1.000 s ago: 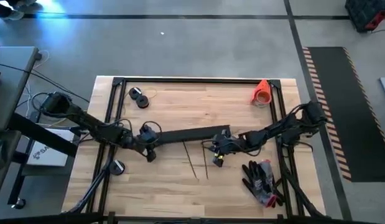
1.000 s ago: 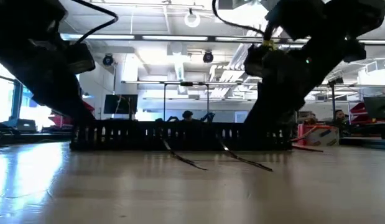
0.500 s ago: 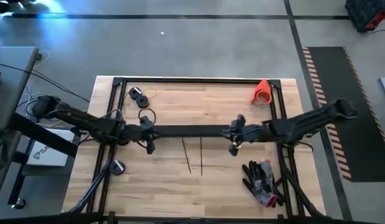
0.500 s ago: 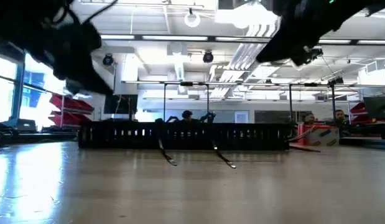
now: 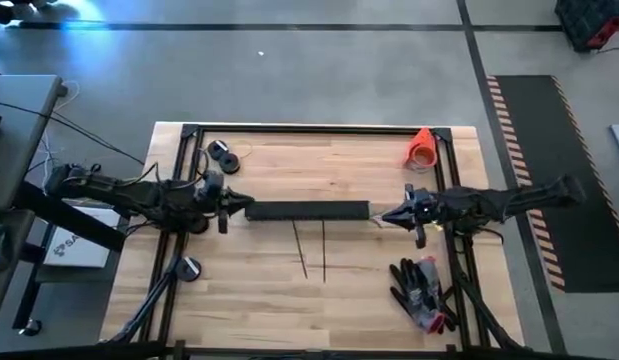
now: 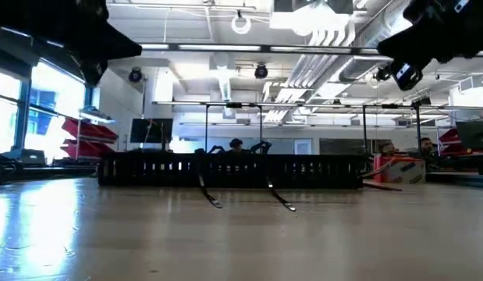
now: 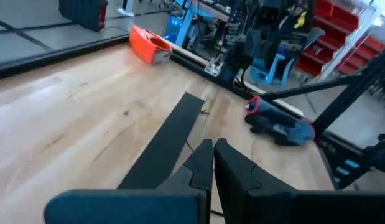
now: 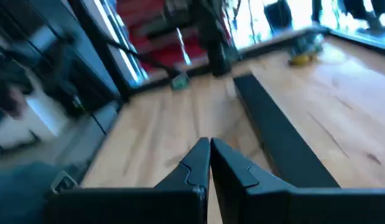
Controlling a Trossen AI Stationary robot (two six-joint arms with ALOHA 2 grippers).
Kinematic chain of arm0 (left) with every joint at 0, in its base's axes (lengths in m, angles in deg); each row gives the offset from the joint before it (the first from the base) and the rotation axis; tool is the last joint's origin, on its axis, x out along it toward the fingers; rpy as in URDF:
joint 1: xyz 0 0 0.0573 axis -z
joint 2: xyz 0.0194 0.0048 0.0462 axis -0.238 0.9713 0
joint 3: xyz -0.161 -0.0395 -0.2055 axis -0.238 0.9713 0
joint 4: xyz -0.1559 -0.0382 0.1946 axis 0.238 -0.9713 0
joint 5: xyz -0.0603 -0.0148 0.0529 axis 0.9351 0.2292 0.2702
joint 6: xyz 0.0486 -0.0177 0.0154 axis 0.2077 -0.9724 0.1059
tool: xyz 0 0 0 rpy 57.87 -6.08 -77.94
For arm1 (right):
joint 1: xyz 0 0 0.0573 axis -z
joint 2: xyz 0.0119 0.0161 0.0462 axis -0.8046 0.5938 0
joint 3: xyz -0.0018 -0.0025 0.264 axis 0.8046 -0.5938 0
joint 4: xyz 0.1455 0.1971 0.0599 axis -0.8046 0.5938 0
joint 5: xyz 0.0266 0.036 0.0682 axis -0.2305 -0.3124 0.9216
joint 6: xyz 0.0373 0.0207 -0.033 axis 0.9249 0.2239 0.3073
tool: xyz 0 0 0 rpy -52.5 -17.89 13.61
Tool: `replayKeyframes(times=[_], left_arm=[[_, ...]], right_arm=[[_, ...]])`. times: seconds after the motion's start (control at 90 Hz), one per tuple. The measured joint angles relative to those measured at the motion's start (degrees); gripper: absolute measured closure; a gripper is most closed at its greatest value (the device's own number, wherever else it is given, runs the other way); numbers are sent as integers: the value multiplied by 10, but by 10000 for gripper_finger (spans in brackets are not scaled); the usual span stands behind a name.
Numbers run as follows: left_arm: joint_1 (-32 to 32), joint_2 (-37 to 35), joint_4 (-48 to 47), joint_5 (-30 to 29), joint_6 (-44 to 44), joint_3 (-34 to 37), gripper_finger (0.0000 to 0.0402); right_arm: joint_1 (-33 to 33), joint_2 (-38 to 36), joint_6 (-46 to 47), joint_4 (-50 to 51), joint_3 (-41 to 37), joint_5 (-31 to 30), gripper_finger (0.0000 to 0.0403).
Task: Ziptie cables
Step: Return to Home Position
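Observation:
A long flat black perforated strip lies across the middle of the table; in the low view the strip stands as a low slotted wall. Two thin dark strands reach from under it toward the near edge, their ends on the wood. Whether they are the cables, I cannot tell. My left gripper is shut, just off the strip's left end and raised above the table. My right gripper is shut, just off the right end and also raised.
An orange cone-shaped thing lies at the far right. Black-and-red gloves lie at the near right. Two small black rolls sit at the far left, and one more roll at the near left. Black frame rails edge the table.
Both grippers have risen and drawn back off the strip's ends, the left toward the table's left edge, the right toward its right edge. The strip's left end has swung toward the far edge, so the strip lies straight across. The two thin strands have shifted with it.

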Motion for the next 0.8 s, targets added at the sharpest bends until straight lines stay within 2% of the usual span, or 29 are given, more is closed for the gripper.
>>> replayKeyframes(times=[0.233,0.344,0.567,0.656,0.8], left_arm=[[-93,-48,42,90,-12,60,402],[-138,-61,66,143,-6,86,402],[-208,-111,39,192,9,112,402],[-198,-143,48,182,43,127,402],[-135,-188,66,82,80,166,402]], right_arm=[[52,-62,35,-97,-81,97,403],[63,-73,34,-98,-91,111,403],[67,-75,47,-88,-91,119,403],[67,-75,59,-84,-91,119,403],[67,-74,69,-83,-91,115,403]])
